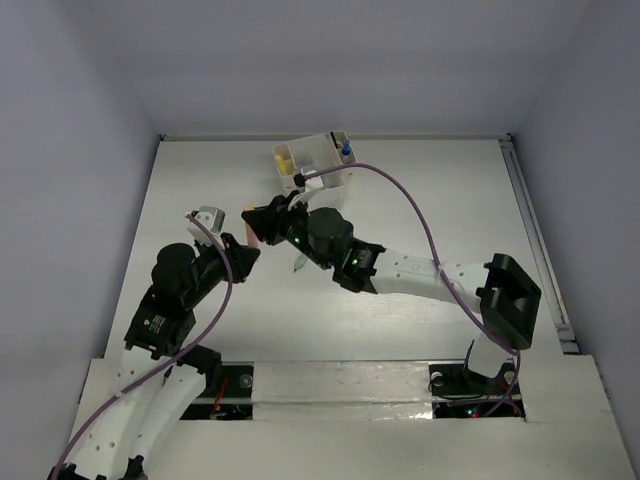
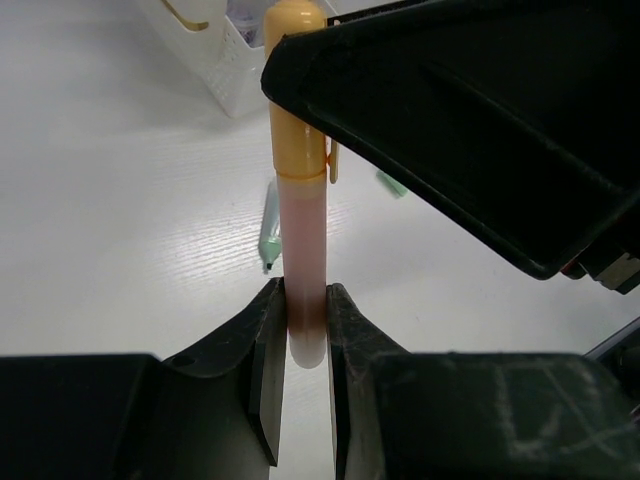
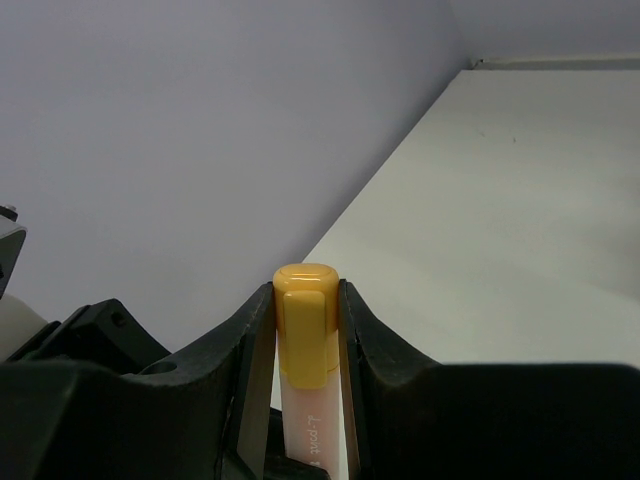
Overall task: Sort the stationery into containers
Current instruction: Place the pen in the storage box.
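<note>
Left gripper (image 2: 303, 297) clamped on marker (image 2: 302, 225) tail, right gripper (image 3: 304, 292) clamped on its cap (image 3: 305, 335); organizer (image 1: 318, 158) just beyond, bare table (image 1: 450, 200) rightward.

Pen (image 3: 305, 380), pale pink barrel: one line of small print running lengthwise, reading roughly "L-point", the rest out of view. Left gripper (image 2: 305, 305), housing: faint pale scrawl, illegible. Left arm (image 1: 185, 275): small white sticker (image 1: 155, 322), its print too small to read; no other legible text.
</note>
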Controlling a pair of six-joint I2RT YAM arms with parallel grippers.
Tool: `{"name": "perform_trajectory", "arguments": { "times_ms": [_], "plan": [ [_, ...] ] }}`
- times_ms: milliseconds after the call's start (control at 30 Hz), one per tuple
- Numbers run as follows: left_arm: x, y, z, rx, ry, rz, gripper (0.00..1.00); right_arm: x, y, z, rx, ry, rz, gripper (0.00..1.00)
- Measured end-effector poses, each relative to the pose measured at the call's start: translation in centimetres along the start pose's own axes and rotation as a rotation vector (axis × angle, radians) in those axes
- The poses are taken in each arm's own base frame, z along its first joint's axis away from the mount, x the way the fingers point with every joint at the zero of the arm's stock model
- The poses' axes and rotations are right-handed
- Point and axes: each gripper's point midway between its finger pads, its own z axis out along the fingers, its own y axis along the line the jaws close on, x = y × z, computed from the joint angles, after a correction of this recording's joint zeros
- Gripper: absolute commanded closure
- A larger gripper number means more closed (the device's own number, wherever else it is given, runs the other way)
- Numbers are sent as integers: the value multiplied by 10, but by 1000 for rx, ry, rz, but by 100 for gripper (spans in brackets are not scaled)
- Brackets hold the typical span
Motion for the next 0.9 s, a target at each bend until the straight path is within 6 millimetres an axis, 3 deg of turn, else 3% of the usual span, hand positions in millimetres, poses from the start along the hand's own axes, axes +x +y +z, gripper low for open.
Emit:
{"name": "perform_trajectory", "arguments": {
  "times_ms": [300, 567, 900],
  "plan": [
    [16, -6, 4, 28, 112, -16, 100, 15, -14, -16, -2, -22, 66, 100],
    [11, -22, 2, 79, 171, -31, 100, 9, -17, -31, -33, -86, 158, 100],
    [8, -27, 3, 70, 262, -53, 100, 8, -21, -33, -36, -132, 232, 100]
  ]
}}
